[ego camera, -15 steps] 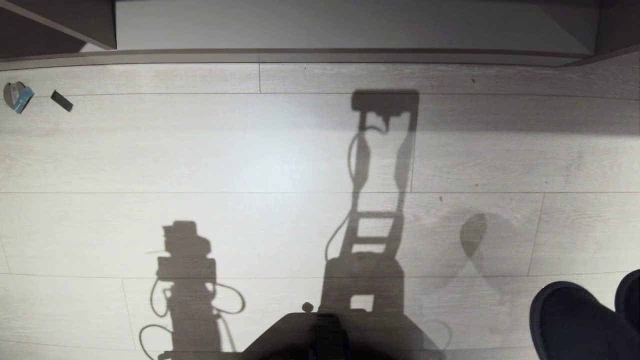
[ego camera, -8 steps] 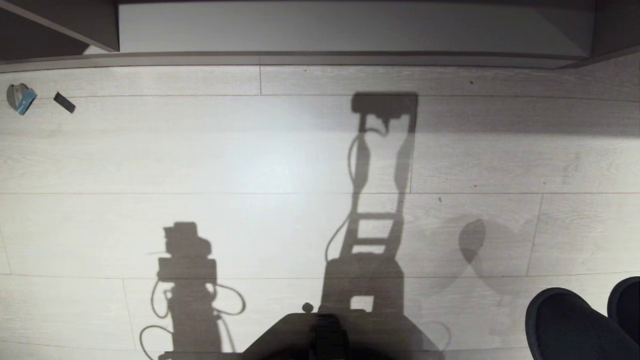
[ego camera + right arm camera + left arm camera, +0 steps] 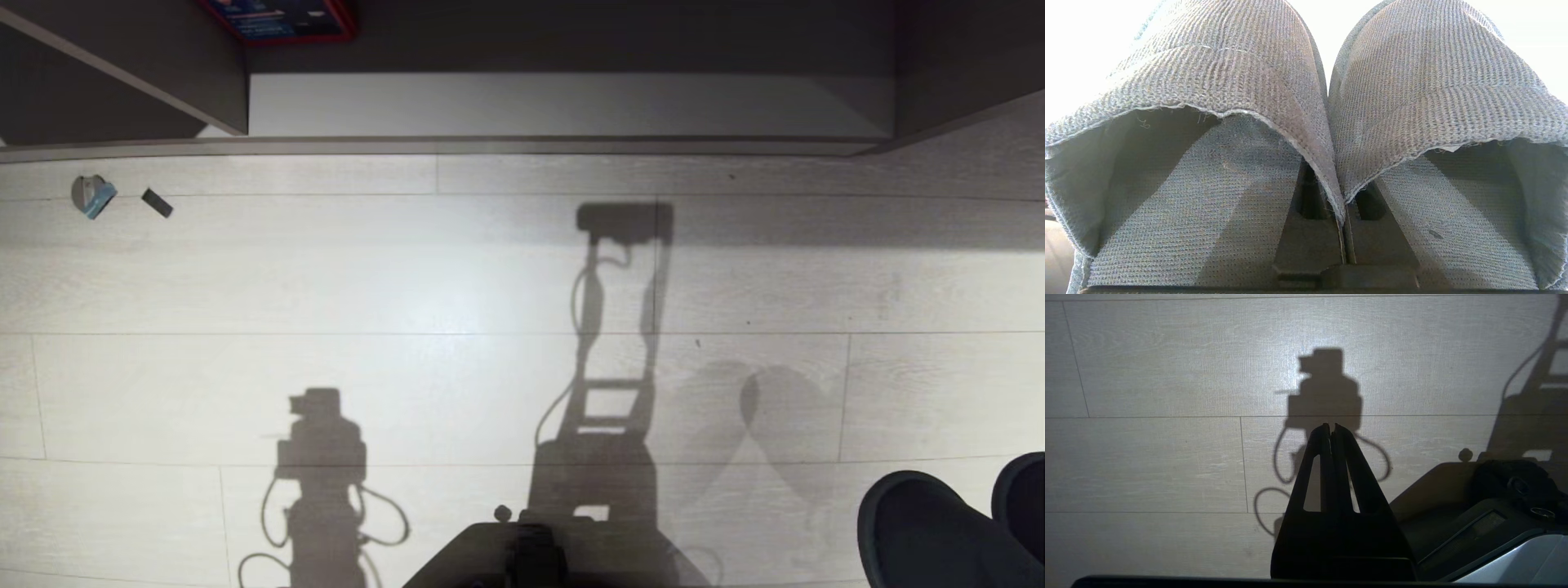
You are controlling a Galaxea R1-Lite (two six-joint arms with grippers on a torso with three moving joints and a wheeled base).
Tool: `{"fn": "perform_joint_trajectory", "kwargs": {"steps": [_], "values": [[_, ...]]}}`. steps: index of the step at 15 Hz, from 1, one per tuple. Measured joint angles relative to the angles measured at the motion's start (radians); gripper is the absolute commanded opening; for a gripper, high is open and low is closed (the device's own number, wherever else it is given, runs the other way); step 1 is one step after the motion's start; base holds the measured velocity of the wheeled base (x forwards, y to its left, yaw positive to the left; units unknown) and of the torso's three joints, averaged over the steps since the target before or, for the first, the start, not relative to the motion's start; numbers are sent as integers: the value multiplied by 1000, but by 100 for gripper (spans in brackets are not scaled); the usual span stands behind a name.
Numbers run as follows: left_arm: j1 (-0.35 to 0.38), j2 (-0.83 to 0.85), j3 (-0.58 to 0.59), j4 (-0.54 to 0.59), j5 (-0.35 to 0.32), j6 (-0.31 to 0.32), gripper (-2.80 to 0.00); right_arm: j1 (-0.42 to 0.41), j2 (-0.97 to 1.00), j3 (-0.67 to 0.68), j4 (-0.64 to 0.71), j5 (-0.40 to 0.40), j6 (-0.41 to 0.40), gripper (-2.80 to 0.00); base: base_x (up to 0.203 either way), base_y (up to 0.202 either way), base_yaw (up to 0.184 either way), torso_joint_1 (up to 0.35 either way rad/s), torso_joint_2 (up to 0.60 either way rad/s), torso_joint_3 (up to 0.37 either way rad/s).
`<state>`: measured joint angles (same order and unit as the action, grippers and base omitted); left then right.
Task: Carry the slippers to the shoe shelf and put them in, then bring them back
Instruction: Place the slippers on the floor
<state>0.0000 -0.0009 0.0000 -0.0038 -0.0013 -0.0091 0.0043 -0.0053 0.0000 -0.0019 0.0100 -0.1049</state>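
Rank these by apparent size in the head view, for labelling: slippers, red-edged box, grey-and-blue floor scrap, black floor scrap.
1. slippers, though nearest the camera and cut off
2. red-edged box, cut off
3. grey-and-blue floor scrap
4. black floor scrap

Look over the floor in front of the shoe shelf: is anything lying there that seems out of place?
Yes. Two small bits of litter lie on the floor near the shoe shelf, on the robot's left: a grey and blue scrap and a small dark piece beside it, apart from each other. The slippers are pinched together in the right gripper, not dropped.

Home entryway: shoe shelf (image 3: 571,106), plank floor (image 3: 408,286)
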Motion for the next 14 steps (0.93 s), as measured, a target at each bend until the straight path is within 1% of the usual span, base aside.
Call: {"fn": "perform_joint_trajectory", "kwargs": {"steps": [2,5,14], "values": [[0,0,0,0,0,0,-280,0,0,0,1,0,9,-280,0,0,0,5,2,207],[0,0,0,0,0,0,-280,0,0,0,4,-5,83,-280,0,0,0,0,2,203],[0,0,0,0,0,0,-280,0,1,0,4,-6,93,-280,0,0,0,2,4,203]]}}
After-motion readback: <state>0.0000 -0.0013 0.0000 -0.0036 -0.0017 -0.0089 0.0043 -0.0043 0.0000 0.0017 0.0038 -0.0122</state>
